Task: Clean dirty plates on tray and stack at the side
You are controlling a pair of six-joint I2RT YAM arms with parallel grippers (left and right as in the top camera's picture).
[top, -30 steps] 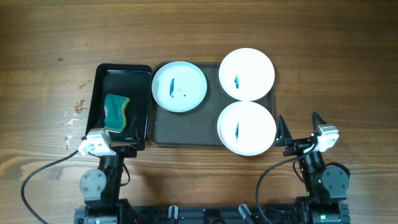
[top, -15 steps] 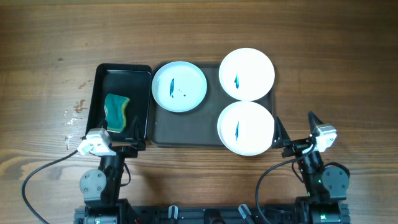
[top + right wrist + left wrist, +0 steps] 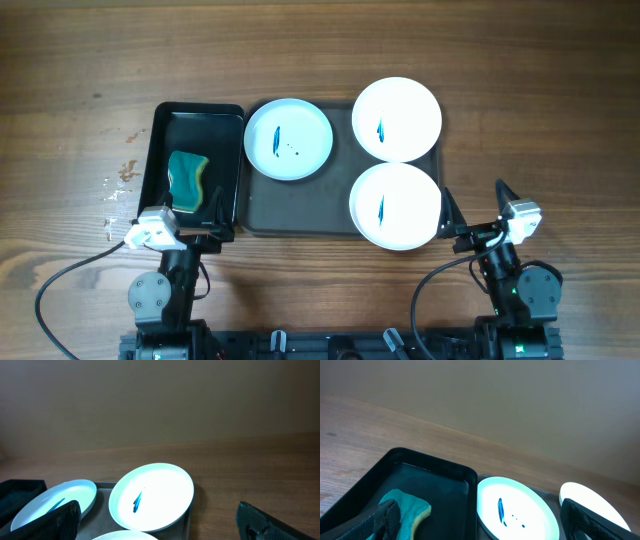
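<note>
Three dirty white plates, each with a blue streak, lie on the dark grey-brown tray point(image 3: 300, 205): one far left point(image 3: 288, 138), one far right point(image 3: 396, 119), one near right point(image 3: 396, 205). My left gripper point(image 3: 207, 212) is open and empty at the near edge of the small black tray. My right gripper point(image 3: 474, 205) is open and empty just right of the near right plate. The left wrist view shows the far left plate point(image 3: 517, 515). The right wrist view shows the far right plate point(image 3: 151, 496) and the far left plate point(image 3: 54, 502).
A glossy black tray point(image 3: 160, 160) stands left of the big tray and holds a teal sponge point(image 3: 187, 181), which also shows in the left wrist view point(image 3: 407, 507). Bare wooden table lies around both trays.
My right gripper has shifted slightly left, toward the near right plate. The left arm and the plates have not moved.
</note>
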